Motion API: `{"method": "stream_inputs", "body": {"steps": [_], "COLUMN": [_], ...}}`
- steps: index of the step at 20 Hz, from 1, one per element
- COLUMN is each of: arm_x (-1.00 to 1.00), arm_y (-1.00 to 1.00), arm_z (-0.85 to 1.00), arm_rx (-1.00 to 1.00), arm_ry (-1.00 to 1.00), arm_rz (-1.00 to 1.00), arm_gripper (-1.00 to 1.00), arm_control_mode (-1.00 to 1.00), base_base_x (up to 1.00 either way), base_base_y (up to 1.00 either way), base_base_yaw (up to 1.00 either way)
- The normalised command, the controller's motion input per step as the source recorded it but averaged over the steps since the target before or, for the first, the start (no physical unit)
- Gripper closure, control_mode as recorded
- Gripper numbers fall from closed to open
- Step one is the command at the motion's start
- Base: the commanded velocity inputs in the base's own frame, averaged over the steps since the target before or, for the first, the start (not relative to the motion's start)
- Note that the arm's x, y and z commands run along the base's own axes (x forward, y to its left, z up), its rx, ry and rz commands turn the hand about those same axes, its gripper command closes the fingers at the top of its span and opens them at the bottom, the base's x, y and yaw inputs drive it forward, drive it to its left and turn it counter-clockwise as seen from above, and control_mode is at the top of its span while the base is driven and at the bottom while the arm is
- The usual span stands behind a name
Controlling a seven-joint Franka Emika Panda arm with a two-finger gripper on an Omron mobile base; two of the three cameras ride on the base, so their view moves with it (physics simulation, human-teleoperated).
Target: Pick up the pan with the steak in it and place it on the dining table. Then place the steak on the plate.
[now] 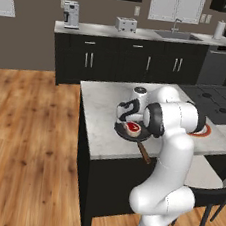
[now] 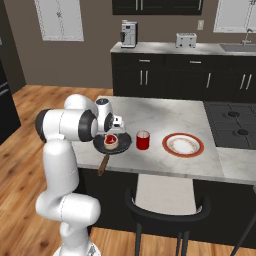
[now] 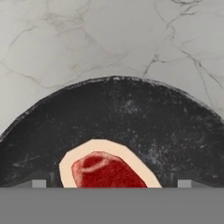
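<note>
We noted the end effector (image 2: 112, 134) fully open, empty, above the steak (image 2: 110, 139) in the pan (image 2: 113, 143); off-centre closing could shove steak sideways.

A red cup (image 2: 143, 140) stands upright on the marble top, near its front edge. On the long counter (image 2: 165, 48) along the back wall: a coffee machine (image 2: 128, 34) toward its left end, a toaster (image 2: 186, 40) mid-counter, a sink (image 1: 176, 35) with a faucet (image 1: 175, 24), and a paper-towel roll (image 1: 219, 29) at its right end. A black chair (image 2: 165, 217) stands at the marble top's front edge.
</note>
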Motion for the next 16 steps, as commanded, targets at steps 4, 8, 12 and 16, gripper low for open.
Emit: {"method": "stream_inputs", "body": {"steps": [4,8,12,16], "arm_x": [-0.03,0.00,0.00,-0.02], "arm_y": [0.00,0.00,0.00,0.00], "arm_z": [0.00,0.00,-0.10,-0.16], "arm_rx": [0.00,0.00,0.00,0.00], "arm_ry": [-0.01,0.00,0.00,0.00], "arm_rz": [0.00,0.00,0.00,0.00], "arm_gripper": [-1.00,-1.00,-1.00,-1.00], "arm_control_mode": [-1.00,-1.00,-1.00,-1.00], "base_base_x": [0.00,0.00,0.00,0.00], "base_base_y": [0.00,0.00,0.00,0.00], "base_base_yaw": [0.00,0.00,0.00,0.00]}}
